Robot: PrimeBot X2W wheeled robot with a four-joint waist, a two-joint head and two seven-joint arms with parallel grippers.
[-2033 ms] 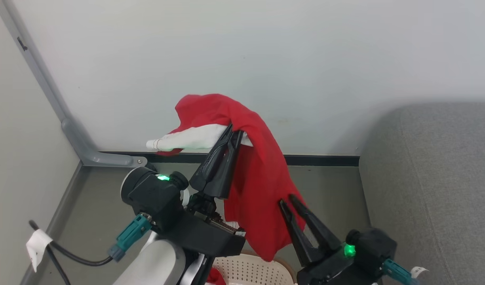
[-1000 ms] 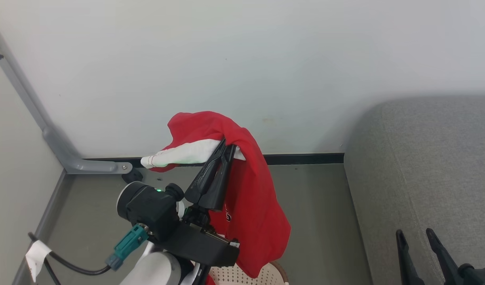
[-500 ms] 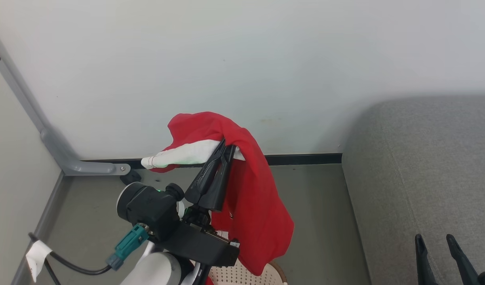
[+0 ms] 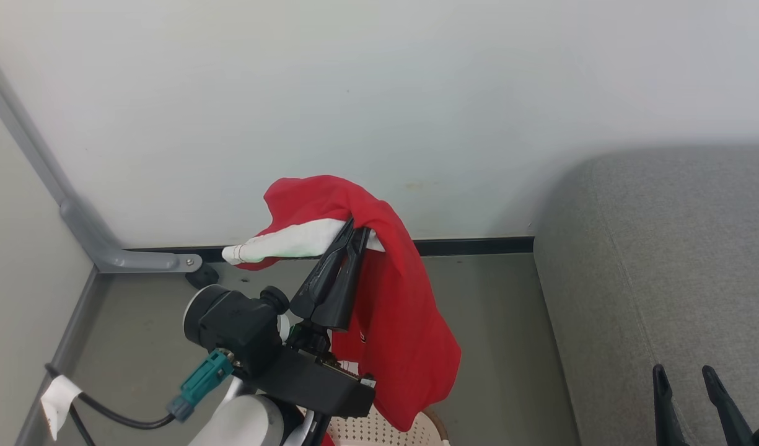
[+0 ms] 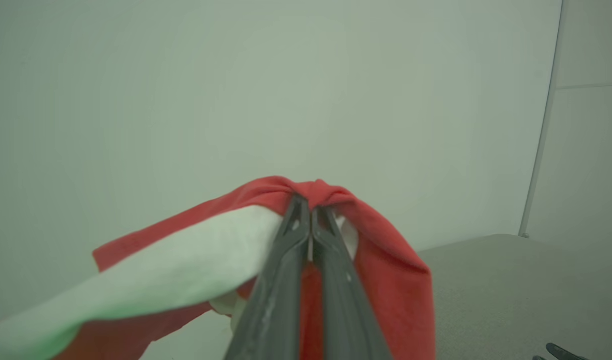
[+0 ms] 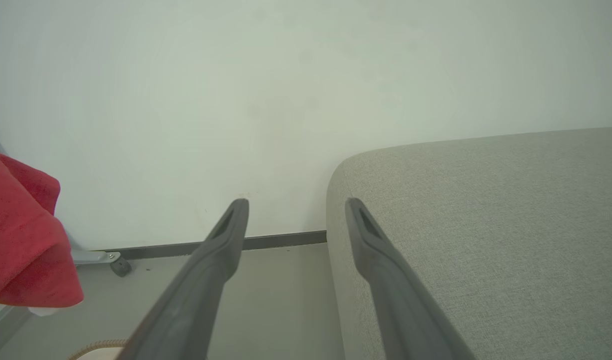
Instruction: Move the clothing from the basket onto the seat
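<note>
Right hand has left the clothing and now stands wide by the seat, right of the basket. Left hand pinches the clothing above the basket; chest print unreadable.

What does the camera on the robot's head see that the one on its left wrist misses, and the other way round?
Head camera's extras: the basket under the red shirt, and a grey bracket on the floor by the wall. Left wrist camera's extra: a close look at the left gripper pinched shut on the shirt's fold. Shared: the shirt, its white sleeve, the wall and the grey sofa.
</note>
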